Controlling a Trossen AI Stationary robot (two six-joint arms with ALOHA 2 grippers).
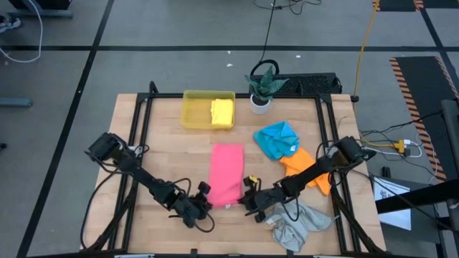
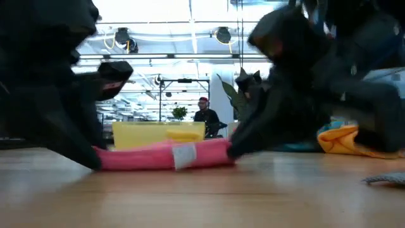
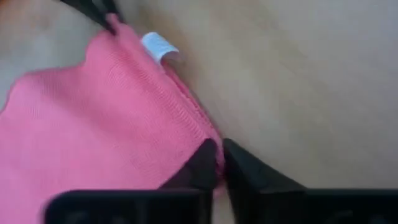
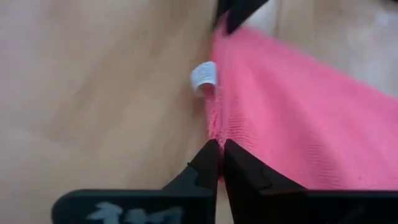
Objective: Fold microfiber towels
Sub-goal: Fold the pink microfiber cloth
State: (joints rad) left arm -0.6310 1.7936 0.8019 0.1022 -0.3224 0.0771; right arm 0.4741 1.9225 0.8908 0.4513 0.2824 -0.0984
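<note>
Pinched between both grippers, the pink towel [image 1: 226, 174] lies as a long folded strip at the middle of the wooden table [image 1: 165, 161], its near end at six o'clock. At that end's left corner the left gripper [image 3: 219, 163] is clenched on the hem, fingertips nearly touching with pink cloth between them. At the right corner the right gripper [image 4: 220, 160] is clenched on the edge in the same way, and a small white label [image 4: 204, 76] sticks out of the hem between the two grippers. In the low view the towel's near end reads as a thick pink roll lying on the wood.

At one o'clock from the pink towel sits the crumpled bright blue towel [image 1: 276, 139], the orange towel [image 1: 308, 166] just beside it at three o'clock under the right arm. At five o'clock lies the rumpled light grey towel [image 1: 297, 226]. At eleven o'clock the folded yellow towel [image 1: 222, 112] rests inside the yellow tray [image 1: 195, 111], with a small potted plant [image 1: 262, 89] beside it at twelve.
</note>
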